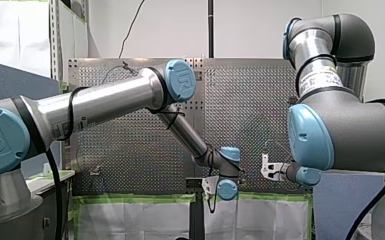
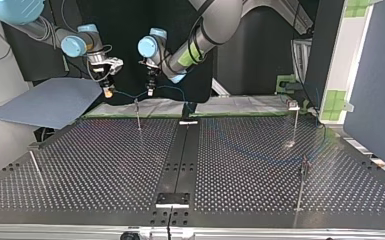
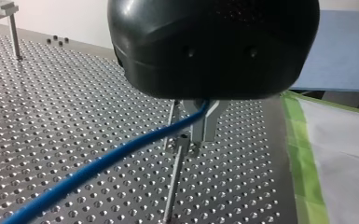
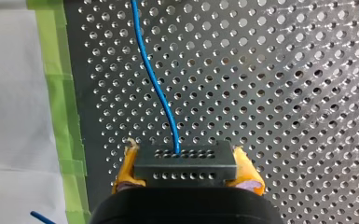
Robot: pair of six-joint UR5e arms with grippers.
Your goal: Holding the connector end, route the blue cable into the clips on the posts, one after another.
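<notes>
In the right wrist view my right gripper (image 4: 186,176) has its yellow pads (image 4: 126,170) shut on the black connector (image 4: 185,161). The blue cable (image 4: 156,84) runs straight ahead from it over the perforated table. In the left wrist view my left gripper (image 3: 203,134) has its metal fingers shut on the blue cable (image 3: 121,156), just above a thin post with a clip (image 3: 182,145). In the top view my right gripper (image 2: 109,91) and my left gripper (image 2: 150,91) hang side by side at the far edge. The cable (image 2: 129,95) sags between them above the post (image 2: 138,114).
Other posts stand at the top view's right (image 2: 295,122), near right (image 2: 301,185) and near left (image 2: 36,167). A black rail (image 2: 180,155) runs down the table's middle. Green tape (image 4: 58,93) and white paper border the far edge, next to a blue-grey sheet (image 2: 50,102).
</notes>
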